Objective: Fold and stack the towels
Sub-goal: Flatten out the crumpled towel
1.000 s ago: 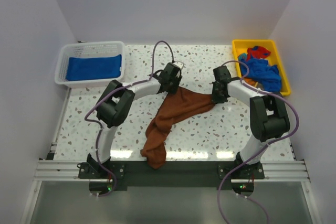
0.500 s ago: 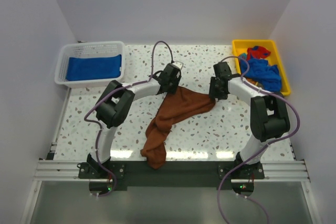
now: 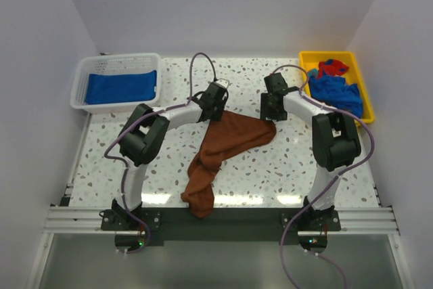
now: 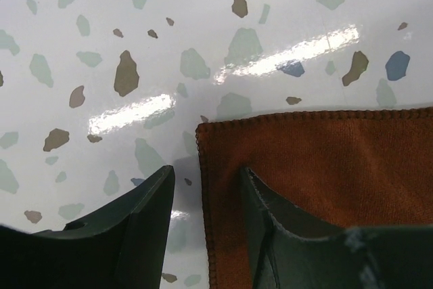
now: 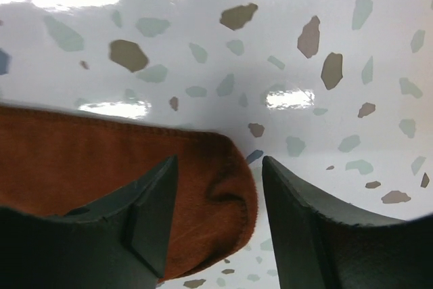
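Centre of the top view, trailing toward the bottom edge: rust-brown towel (image 3: 220, 145). At its upper left corner, left gripper (image 4: 206, 186), fingers parted astride the hem; at its upper right corner, right gripper (image 5: 218, 170), fingers spread, gripping nothing.

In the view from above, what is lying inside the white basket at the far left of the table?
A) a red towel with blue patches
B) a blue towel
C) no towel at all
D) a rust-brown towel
B: a blue towel lies flat inside the white basket, while the rust-brown towel lies outside it.
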`<state>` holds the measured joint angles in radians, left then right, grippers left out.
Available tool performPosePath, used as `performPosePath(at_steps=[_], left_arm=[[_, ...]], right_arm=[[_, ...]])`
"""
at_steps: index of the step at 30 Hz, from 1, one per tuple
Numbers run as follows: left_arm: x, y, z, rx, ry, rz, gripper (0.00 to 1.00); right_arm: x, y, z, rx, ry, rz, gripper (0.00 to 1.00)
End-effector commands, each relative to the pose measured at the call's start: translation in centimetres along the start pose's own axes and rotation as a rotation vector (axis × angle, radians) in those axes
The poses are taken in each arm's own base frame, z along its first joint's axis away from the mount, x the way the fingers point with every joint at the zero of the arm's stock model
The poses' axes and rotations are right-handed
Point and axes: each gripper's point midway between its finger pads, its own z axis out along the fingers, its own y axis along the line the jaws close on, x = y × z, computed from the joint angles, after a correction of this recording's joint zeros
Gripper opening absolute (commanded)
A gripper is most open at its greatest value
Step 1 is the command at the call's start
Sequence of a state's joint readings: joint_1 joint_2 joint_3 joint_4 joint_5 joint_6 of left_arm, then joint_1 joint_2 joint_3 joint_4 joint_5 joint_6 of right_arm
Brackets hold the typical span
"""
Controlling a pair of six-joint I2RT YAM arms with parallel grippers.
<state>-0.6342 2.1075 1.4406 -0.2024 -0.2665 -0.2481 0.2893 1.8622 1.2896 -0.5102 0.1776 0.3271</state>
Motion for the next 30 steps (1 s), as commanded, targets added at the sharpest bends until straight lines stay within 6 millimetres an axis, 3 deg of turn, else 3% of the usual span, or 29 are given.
performPosePath(at_steps=[1, 11, 18, 21, 26, 30], left_arm=[[3.1, 2.9, -0.5, -0.084, 0.096, -0.012, 0.49], [3.8, 4.0, -0.6, -0.103, 0.113, -0.024, 0.48], [3.5, 4.1, -0.6, -0.098, 0.109, -0.035, 0.48], [2.8, 3.7, -0.8, -0.075, 0.094, -0.044, 0.53], [0.3, 2.4, -1.7, 0.0, 0.032, -0.061, 0.67], [-1.9, 2.0, -2.1, 0.034, -0.035, -0.074, 0.71]], right_arm=[[0.2, -1.8, 0.4, 0.094, 0.026, -0.022, 0.55], [1.0, -3.5, 0.6, 0.134, 0.038, -0.025, 0.38], [0.5, -3.0, 0.9, 0.074, 0.043, -0.022, 0.11], [0.3, -2.3, 1.0, 0.036, 0.045, -0.037, 0.0], [0.4, -1.5, 1.4, -0.017, 0.055, -0.069, 0.0], [0.6, -1.2, 1.6, -0.035, 0.057, -0.081, 0.0]])
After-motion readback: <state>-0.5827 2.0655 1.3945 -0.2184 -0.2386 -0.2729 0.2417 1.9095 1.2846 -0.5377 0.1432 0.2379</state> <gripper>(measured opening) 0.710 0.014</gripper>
